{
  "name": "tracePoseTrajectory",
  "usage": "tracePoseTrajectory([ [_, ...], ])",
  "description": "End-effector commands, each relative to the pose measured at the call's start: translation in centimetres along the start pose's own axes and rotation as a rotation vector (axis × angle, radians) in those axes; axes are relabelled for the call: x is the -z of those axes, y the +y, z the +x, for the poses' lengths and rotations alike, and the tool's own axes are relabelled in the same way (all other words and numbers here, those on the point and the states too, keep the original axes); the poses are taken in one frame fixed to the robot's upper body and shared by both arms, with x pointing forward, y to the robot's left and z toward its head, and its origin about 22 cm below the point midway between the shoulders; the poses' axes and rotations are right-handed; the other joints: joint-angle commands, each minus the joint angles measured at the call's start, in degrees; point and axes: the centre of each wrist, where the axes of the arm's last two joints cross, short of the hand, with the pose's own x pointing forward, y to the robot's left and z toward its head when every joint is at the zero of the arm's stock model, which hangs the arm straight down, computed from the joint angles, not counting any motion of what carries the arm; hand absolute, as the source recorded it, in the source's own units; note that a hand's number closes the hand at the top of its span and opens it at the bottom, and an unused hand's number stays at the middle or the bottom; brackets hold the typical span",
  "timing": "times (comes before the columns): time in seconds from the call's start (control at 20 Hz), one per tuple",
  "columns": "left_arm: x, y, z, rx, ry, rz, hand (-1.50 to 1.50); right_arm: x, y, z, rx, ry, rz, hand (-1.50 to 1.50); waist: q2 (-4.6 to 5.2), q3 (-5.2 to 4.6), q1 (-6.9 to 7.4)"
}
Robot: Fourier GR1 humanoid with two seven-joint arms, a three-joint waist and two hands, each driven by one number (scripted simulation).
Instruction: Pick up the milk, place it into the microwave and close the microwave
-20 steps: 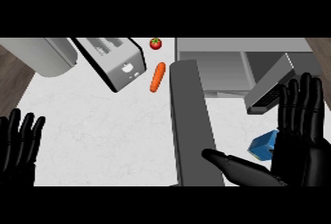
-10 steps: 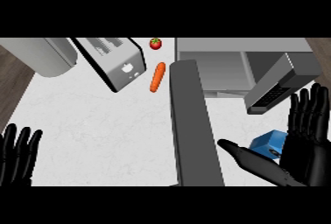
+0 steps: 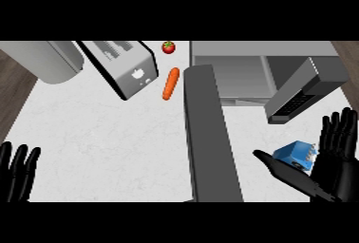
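Observation:
The milk (image 3: pixel 293 154) is a small blue carton standing on the white counter (image 3: pixel 105 142) at the right, in front of the microwave (image 3: pixel 235 76). Its dark door (image 3: pixel 210 137) swings out toward me and the grey cavity is exposed. My right hand (image 3: pixel 338 166) stands just right of the carton with its fingers straight up. Its thumb reaches under the carton's near side, so the milk lies between thumb and palm without being clasped. At the lower left edge my left hand (image 3: pixel 17 173) rests open, fingers up.
A toaster (image 3: pixel 123 71) lies at the back, with a carrot (image 3: pixel 170 84) and a strawberry (image 3: pixel 168 47) beside it. A grey rounded vessel (image 3: pixel 49 61) fills the back left corner. A slanted grey panel with buttons (image 3: pixel 303 90) rises behind the milk.
My right hand has drawn back toward the lower right, uncovering more of the milk carton. The left hand has sunk lower at the left edge.

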Motion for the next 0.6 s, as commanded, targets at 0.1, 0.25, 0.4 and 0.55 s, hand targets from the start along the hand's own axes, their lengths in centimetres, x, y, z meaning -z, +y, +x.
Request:
tracePoseTrajectory([
  [0.1, -0.6, 0.8, 0.7, 0.003, -0.005, -0.005, -1.50, -0.6, -2.5, -3.5, -0.016, 0.017, -0.058, -1.50, 0.00, 0.00, 0.01],
  [0.25, -0.6, 0.3, 0.5, 0.002, -0.002, -0.006, -1.50, -1.8, -4.2, -5.2, -0.028, 0.030, -0.069, -1.50, 0.00, 0.01, -0.09],
  [0.4, -2.0, 1.1, 1.1, 0.005, -0.010, -0.003, -1.50, -1.8, -5.1, -5.1, -0.057, 0.042, -0.053, -1.50, -0.02, -0.01, 0.06],
  [0.55, 0.4, -0.3, -0.1, 0.021, -0.005, 0.012, -1.50, -1.4, -6.4, -6.8, -0.053, 0.073, -0.058, -1.50, 0.06, 0.00, -0.21],
])
